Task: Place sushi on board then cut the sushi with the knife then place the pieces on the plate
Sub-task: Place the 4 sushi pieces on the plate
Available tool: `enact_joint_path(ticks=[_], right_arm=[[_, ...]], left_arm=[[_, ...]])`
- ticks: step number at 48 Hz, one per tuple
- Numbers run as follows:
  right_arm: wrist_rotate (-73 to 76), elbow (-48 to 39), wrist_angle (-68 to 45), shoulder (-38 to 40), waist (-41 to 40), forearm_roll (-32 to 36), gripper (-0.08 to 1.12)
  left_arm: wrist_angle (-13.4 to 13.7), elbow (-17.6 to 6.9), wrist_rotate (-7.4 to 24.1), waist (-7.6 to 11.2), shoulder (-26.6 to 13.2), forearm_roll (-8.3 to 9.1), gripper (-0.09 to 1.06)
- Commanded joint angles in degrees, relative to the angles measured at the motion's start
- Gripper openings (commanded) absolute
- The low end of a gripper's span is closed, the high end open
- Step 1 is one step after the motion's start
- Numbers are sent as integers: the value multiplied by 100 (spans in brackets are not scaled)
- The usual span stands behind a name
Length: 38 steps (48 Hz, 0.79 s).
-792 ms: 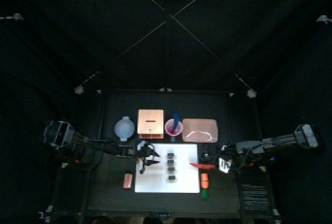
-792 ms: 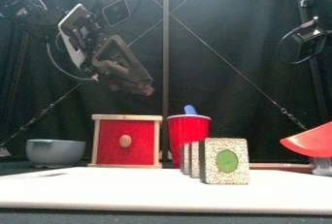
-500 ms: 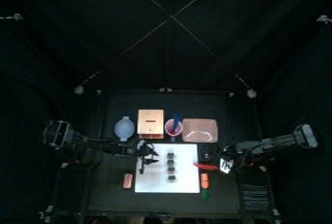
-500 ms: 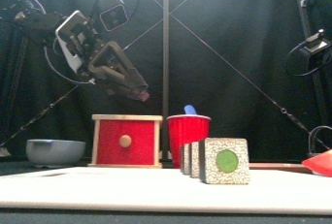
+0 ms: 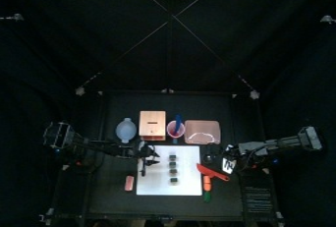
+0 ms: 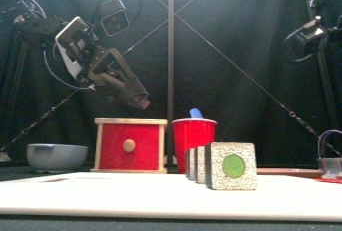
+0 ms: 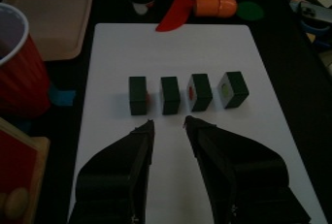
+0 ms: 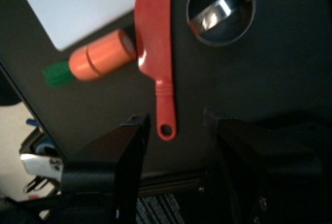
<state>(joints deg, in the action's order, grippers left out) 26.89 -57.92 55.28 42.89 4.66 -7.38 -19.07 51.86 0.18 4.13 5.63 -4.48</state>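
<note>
The front strip of the white cutting board point(image 7: 155, 58) is bare. Behind it sits the sushi point(image 7: 199, 90), cut into four dark green pieces in a row with small gaps between them.

The left gripper point(image 7: 169, 123) hangs above them, only partly open and holding nothing. I think it should drop straight onto an end piece, pinch it and lift high.

The right gripper point(image 8: 176, 121) is also loose and holding nothing. It is by the handle of the red knife point(image 8: 153, 44), beside a toy carrot point(image 8: 101, 57) at the board's right edge.

At the back stand the wooden box point(image 5: 153, 125), the red cup point(image 5: 176, 128) and the pink tray point(image 5: 201, 131). Pass above the cup.
</note>
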Motion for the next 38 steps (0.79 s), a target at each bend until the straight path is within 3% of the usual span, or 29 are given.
enact_joint_path(ticks=[1,8,15,27,38], right_arm=[[-35,404,-123,-44,-114,615,83],[-26,615,-668,-255,-237,1433,83],[-9,703,-1916,-712,-396,2101,83],[-35,932,-3419,-1802,-721,2549,87],[-44,1292,-3990,-2742,-738,2698,87]], left_arm=[[-97,-26,9,-114,149,0,73],[-255,44,18,-176,272,0,73],[-299,114,9,-246,378,0,73],[-281,176,9,-220,378,0,73],[-281,202,0,-193,378,0,73]])
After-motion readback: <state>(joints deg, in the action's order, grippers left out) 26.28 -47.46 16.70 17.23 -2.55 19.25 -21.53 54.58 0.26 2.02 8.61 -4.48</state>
